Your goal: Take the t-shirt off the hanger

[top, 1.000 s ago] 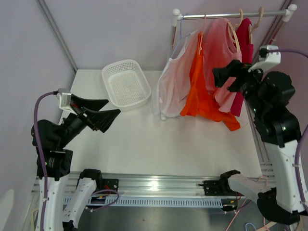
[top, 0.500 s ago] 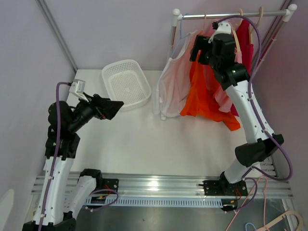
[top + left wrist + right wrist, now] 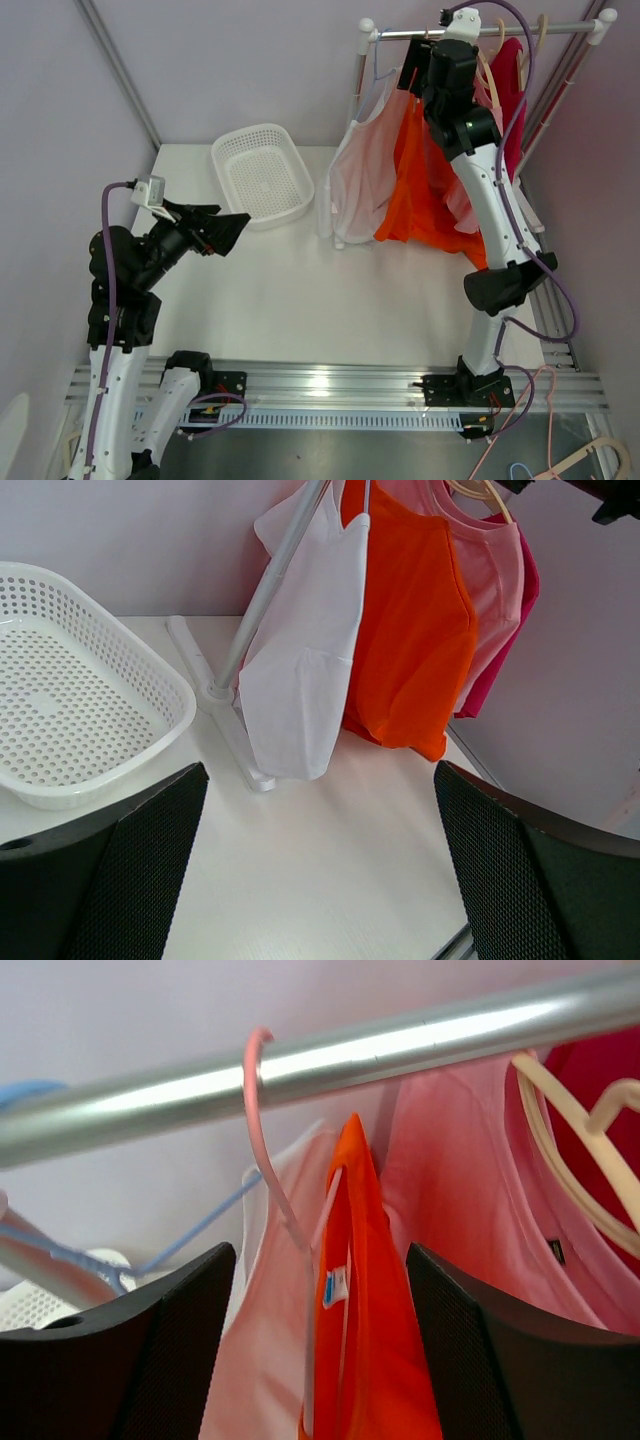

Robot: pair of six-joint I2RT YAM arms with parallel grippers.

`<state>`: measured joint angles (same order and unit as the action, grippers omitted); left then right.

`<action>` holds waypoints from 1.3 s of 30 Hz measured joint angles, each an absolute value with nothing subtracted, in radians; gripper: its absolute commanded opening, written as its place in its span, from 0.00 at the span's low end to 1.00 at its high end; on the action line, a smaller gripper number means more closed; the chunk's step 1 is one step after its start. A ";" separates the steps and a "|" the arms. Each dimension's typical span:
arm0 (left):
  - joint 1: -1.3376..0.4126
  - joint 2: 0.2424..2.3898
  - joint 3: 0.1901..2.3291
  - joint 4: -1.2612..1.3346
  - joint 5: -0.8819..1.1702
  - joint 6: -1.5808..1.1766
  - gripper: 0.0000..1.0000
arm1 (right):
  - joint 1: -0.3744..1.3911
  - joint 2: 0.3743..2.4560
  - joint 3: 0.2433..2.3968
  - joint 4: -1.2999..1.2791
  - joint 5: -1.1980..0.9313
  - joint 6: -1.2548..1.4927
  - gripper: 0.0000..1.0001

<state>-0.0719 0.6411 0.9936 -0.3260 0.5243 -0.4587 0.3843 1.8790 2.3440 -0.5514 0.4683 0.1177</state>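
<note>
An orange t-shirt [image 3: 420,190] hangs on a pink hanger [image 3: 262,1110] hooked over the metal rail [image 3: 480,32]. It hangs between a pale top [image 3: 355,180] and a pink t-shirt [image 3: 470,150]. My right gripper [image 3: 415,72] is open just below the rail, at the orange t-shirt's collar [image 3: 365,1310]. Its jaws [image 3: 320,1360] stand either side of the hanger stem and collar without touching them. My left gripper [image 3: 235,225] is open and empty over the table's left side. In the left wrist view [image 3: 320,880] it faces the orange t-shirt [image 3: 410,630].
A white perforated basket [image 3: 262,175] sits at the back left. The rack's post and foot [image 3: 235,680] stand on the table beside it. A magenta shirt [image 3: 510,90] on a cream hanger [image 3: 560,1160] hangs at the right, and a blue hanger [image 3: 190,1235] at the left.
My right arm has swung from the rack's right side up and left to the rail above the orange t-shirt. My left arm has pulled back slightly and stays open.
</note>
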 measured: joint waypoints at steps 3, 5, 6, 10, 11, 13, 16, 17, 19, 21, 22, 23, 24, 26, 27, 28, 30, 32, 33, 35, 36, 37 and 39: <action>-0.072 0.641 0.994 -0.326 0.524 -0.458 1.00 | 0.385 1.943 2.417 -0.546 0.477 0.097 0.58; -0.072 0.641 0.994 -0.326 0.524 -0.453 0.99 | 0.386 1.969 2.424 -0.546 0.482 0.089 0.49; -0.072 0.641 0.994 -0.326 0.524 -0.452 0.99 | 0.386 1.979 2.425 -0.546 0.484 0.091 0.49; -0.072 0.641 0.994 -0.326 0.525 -0.451 1.00 | 0.387 2.017 2.444 -0.558 0.492 0.097 0.35; -0.072 0.641 0.994 -0.326 0.525 -0.451 1.00 | 0.388 2.022 2.449 -0.559 0.492 0.097 0.20; -0.072 0.641 0.994 -0.326 0.525 -0.451 1.00 | 0.389 2.024 2.450 -0.564 0.496 0.100 0.00; -0.072 0.641 0.994 -0.326 0.525 -0.451 1.00 | 0.391 2.024 2.452 -0.563 0.508 0.102 0.00; -0.072 0.641 0.993 -0.326 0.525 -0.451 1.00 | 0.393 2.024 2.452 -0.562 0.511 0.098 0.00; -0.072 0.641 0.992 -0.326 0.525 -0.451 1.00 | 0.398 2.023 2.445 -0.543 0.517 0.078 0.00; -0.072 0.640 0.989 -0.325 0.526 -0.450 0.99 | 0.410 2.021 2.441 -0.526 0.524 0.057 0.00; -0.072 0.641 0.987 -0.324 0.530 -0.450 1.00 | 0.418 2.019 2.441 -0.516 0.527 0.043 0.00; -0.072 0.641 0.984 -0.318 0.540 -0.451 1.00 | 0.426 2.015 2.442 -0.508 0.527 0.027 0.00; -0.072 0.641 0.979 -0.311 0.551 -0.451 0.99 | 0.435 2.009 2.442 -0.501 0.528 0.015 0.00; -0.072 0.644 0.974 -0.302 0.575 -0.451 1.00 | 0.454 1.991 2.441 -0.494 0.531 -0.015 0.00; -0.072 0.647 0.972 -0.297 0.583 -0.451 0.99 | 0.465 1.977 2.439 -0.492 0.538 -0.029 0.00; -0.072 0.649 0.972 -0.294 0.588 -0.451 1.00 | 0.473 1.962 2.436 -0.490 0.543 -0.039 0.00; -0.076 0.654 0.971 -0.292 0.595 -0.450 0.99 | 0.494 1.909 2.405 -0.482 0.562 -0.051 0.00; -0.101 0.661 0.971 -0.290 0.597 -0.435 0.99 | 0.517 1.820 2.322 -0.466 0.606 -0.042 0.00; -0.128 0.665 0.978 -0.301 0.587 -0.421 0.99 | 0.532 1.768 2.273 -0.466 0.650 -0.020 0.00; -0.225 0.692 1.019 -0.336 0.566 -0.378 0.99 | 0.575 1.654 2.168 -0.470 0.757 0.038 0.00; -0.274 0.704 1.041 -0.350 0.556 -0.359 0.99 | 0.598 1.598 2.116 -0.479 0.804 0.071 0.00; -0.329 0.714 1.064 -0.361 0.543 -0.339 0.99 | 0.622 1.543 2.067 -0.490 0.851 0.105 0.00; -0.431 0.723 1.093 -0.369 0.519 -0.302 1.00 | 0.710 1.402 1.904 -0.440 0.988 0.157 0.00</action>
<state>-0.4313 0.7235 1.0927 -0.3695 0.5186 -0.3016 0.7105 1.4017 1.9038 -0.4400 0.9882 0.1574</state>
